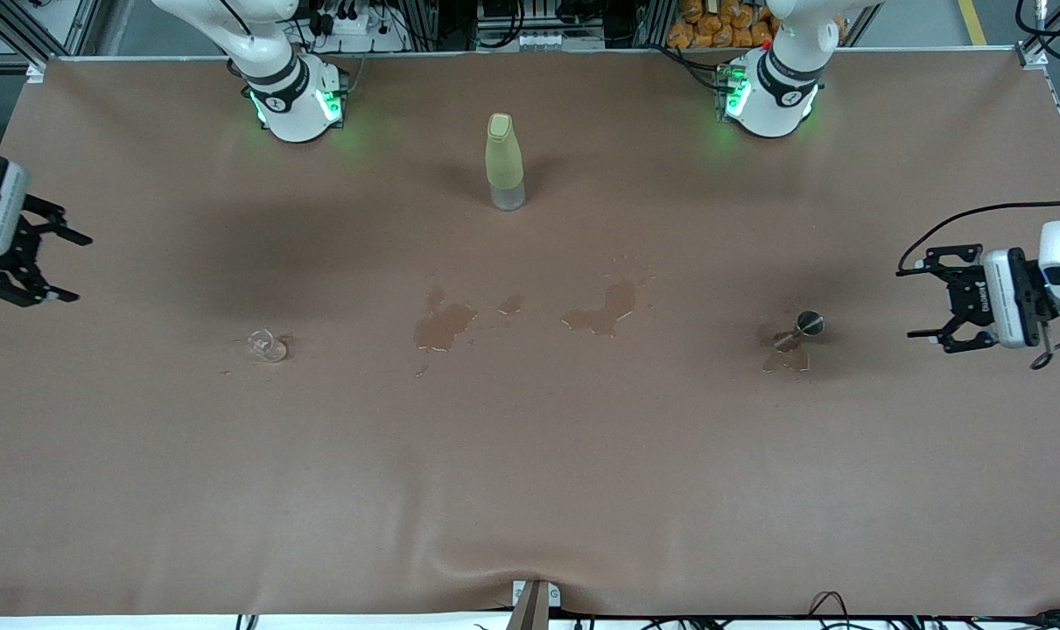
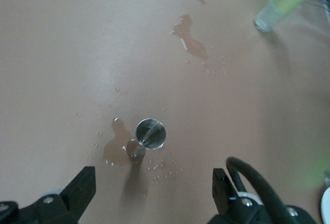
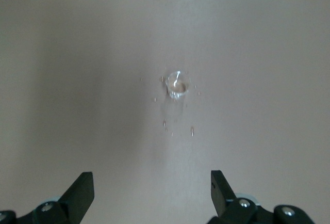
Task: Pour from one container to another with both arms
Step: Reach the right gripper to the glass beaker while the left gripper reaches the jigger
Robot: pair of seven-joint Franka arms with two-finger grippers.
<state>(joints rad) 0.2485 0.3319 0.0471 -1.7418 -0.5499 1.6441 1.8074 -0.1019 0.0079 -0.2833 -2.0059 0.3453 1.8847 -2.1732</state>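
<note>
The brown counter (image 1: 530, 490) is bare along its edge nearest the front camera. Farther in, the glass cup (image 1: 267, 346) stands toward the right arm's end, a tiny clear thing with a few droplets around it. At much the same depth, toward the left arm's end, the metal cup (image 1: 799, 331) stands upright, shiny and cone-shaped, with its round rim open. A small wet patch (image 1: 787, 360) lies on the counter just beside its base. The two cups are well apart.

Between them, slightly farther from the front camera, lie two larger spills (image 1: 444, 325) with ragged edges and scattered drops near them.

The right hand (image 1: 46, 268) hangs in the air at the right arm's end of the counter, its fingers spread wide and holding nothing. In the right wrist view the glass cup (image 3: 177, 84) sits ahead of those open fingers (image 3: 80, 193), apart from them.

The left hand (image 1: 919, 302) hangs at the left arm's end, also spread wide and empty. In the left wrist view the metal cup (image 2: 146, 137) stands ahead of the open fingers (image 2: 82, 188), not touching them, with the puddle (image 2: 116, 146) at its foot.

Farthest back, near the middle of the counter and close to the arm bases, a tall yellow-green bottle (image 1: 504, 161) stands upright, untouched.
</note>
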